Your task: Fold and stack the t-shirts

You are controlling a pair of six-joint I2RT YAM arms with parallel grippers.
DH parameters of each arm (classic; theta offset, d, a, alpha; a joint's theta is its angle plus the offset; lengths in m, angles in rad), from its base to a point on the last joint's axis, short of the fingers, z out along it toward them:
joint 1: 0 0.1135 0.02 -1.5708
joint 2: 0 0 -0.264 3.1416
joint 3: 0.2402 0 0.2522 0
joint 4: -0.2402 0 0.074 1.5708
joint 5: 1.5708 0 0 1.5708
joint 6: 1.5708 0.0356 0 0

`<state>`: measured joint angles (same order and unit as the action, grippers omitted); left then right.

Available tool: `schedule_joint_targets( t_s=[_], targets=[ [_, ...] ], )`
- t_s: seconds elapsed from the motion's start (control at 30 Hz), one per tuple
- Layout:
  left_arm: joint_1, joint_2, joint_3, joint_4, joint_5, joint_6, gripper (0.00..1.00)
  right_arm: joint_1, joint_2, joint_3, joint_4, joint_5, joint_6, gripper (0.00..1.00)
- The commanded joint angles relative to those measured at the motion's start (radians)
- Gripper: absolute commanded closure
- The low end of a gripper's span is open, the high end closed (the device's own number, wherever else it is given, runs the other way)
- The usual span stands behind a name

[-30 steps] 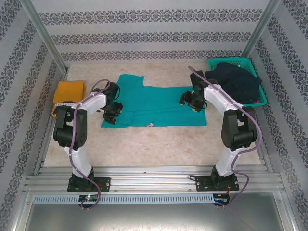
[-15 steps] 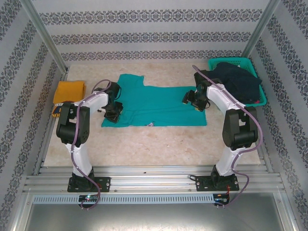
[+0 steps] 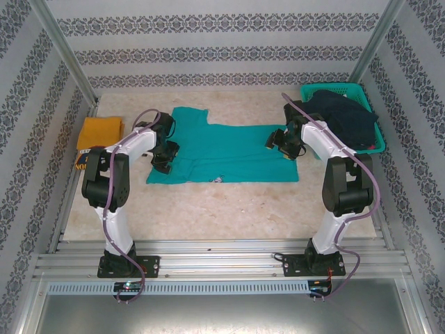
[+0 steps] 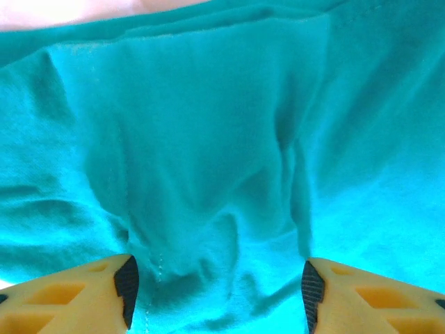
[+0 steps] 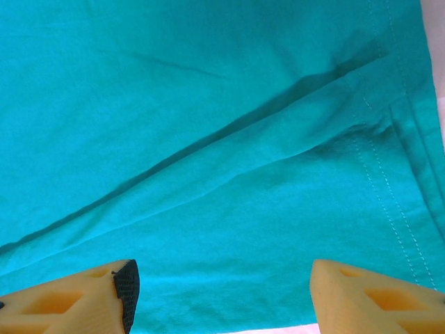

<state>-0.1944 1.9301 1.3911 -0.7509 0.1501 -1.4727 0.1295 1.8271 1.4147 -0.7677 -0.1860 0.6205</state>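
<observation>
On table [image 3: 229,205] centre, teal t-shirt [image 3: 229,149] lies spread. Left gripper [image 4: 215,285] jaws apart over wrinkled cloth; right gripper [image 5: 222,289] jaws apart near hem. Mustard t-shirt [image 3: 101,132] far left.

Seen from above, the teal shirt's [image 3: 229,149] white print [image 3: 218,179] at 6 o'clock is too small to read. The left arm [image 3: 135,144] covers its 9 o'clock edge, and the right arm [image 3: 320,142] covers its 2 o'clock corner. Dark cloth [image 3: 344,122] hides the basket's [image 3: 332,88] inside. The wrist views crop the left fingers [image 4: 62,303] and right fingers [image 5: 62,303] at 6 o'clock.
</observation>
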Motion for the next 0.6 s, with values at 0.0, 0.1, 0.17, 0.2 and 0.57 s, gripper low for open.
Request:
schedule_joint_targets(
  t_s=[0.0,0.1,0.17,0.2,0.57],
  targets=[
    [0.002,-0.042,-0.040,-0.054,-0.009,-0.014,0.29,-0.011,0.029,0.022,0.024,-0.022,-0.018,0.34],
    [-0.007,-0.066,-0.012,-0.051,-0.047,0.044,0.21,-0.010,0.067,0.034,0.054,-0.037,-0.020,0.34],
    [-0.005,-0.044,0.035,-0.026,-0.050,0.095,0.17,-0.007,0.105,0.048,0.073,-0.052,-0.018,0.34],
    [-0.003,-0.015,0.065,-0.007,-0.036,0.113,0.16,-0.005,0.127,0.057,0.080,-0.055,-0.018,0.34],
    [0.001,0.148,0.089,0.079,0.033,0.159,0.13,0.025,0.221,0.054,0.075,0.022,-0.039,0.33]
  ],
)
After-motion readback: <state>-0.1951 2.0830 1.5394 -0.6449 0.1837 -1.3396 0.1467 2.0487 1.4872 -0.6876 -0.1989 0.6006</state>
